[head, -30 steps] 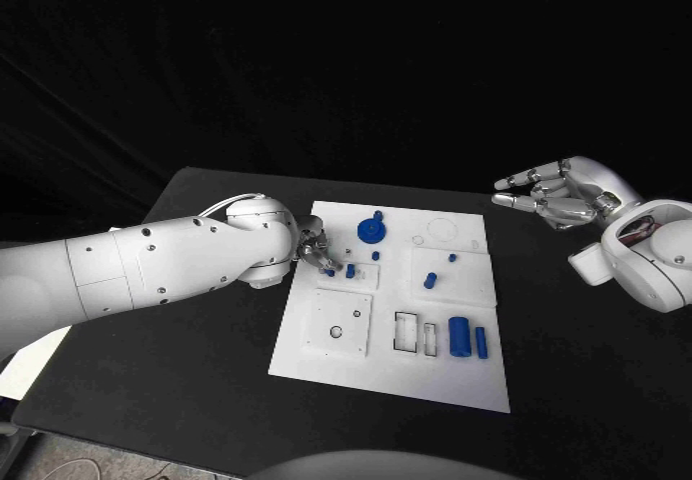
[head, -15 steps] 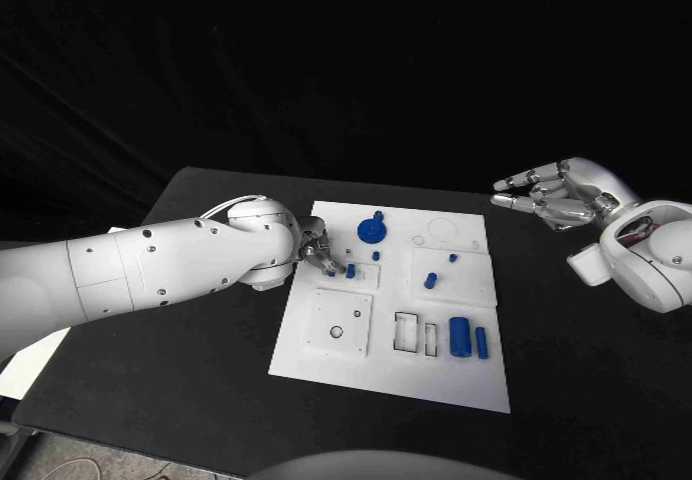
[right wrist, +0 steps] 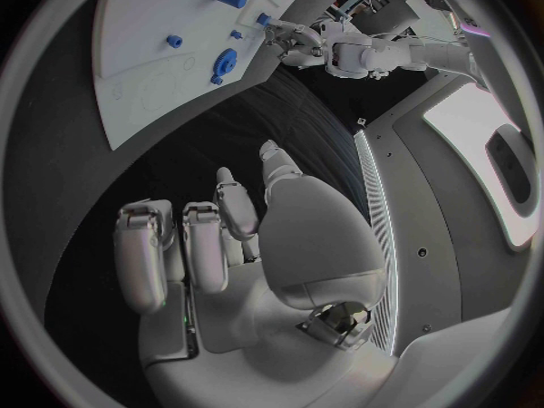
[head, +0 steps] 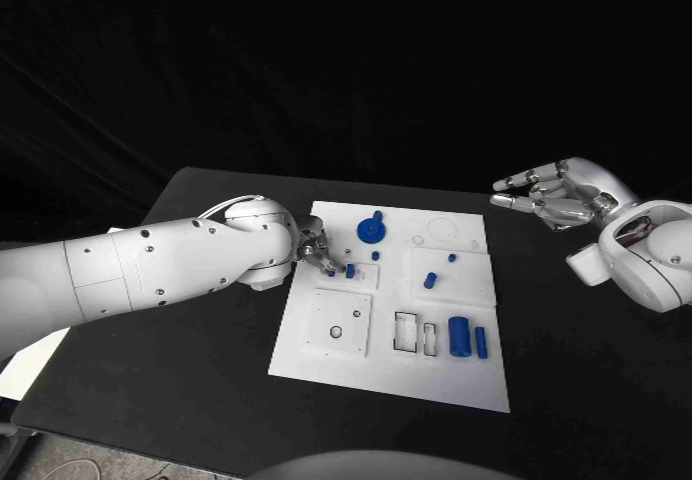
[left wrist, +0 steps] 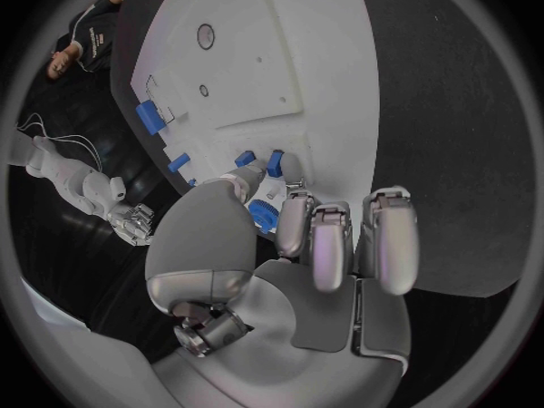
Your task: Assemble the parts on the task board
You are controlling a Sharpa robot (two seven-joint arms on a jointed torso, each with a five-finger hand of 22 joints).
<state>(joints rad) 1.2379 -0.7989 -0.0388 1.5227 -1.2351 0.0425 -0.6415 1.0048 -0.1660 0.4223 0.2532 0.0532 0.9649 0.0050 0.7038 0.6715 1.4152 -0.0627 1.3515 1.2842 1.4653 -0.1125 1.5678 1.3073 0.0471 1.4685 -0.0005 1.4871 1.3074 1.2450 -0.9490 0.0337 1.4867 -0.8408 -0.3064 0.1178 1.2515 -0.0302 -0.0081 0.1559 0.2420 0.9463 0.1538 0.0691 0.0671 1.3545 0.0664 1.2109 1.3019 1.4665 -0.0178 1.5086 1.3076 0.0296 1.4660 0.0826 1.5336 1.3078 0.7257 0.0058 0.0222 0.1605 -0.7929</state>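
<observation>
At the board's [head: 387,372] left edge, your left hand [head: 315,254] sits just as it did 1 s ago, fingertips closed on a small blue peg [head: 349,270]; no progress, so the seating is stalled. Your right hand [head: 555,196], upper right, hangs off the board, fingers curled, holding nothing.

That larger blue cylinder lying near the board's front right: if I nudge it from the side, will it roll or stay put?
Likely to roll: the blue cylinder lies on its side on the flat task board, with only a thinner blue piece beside it as a stop. It looks rigid and smooth, so probably a bit slippery between metal fingers. Its weight cannot be judged.
</observation>
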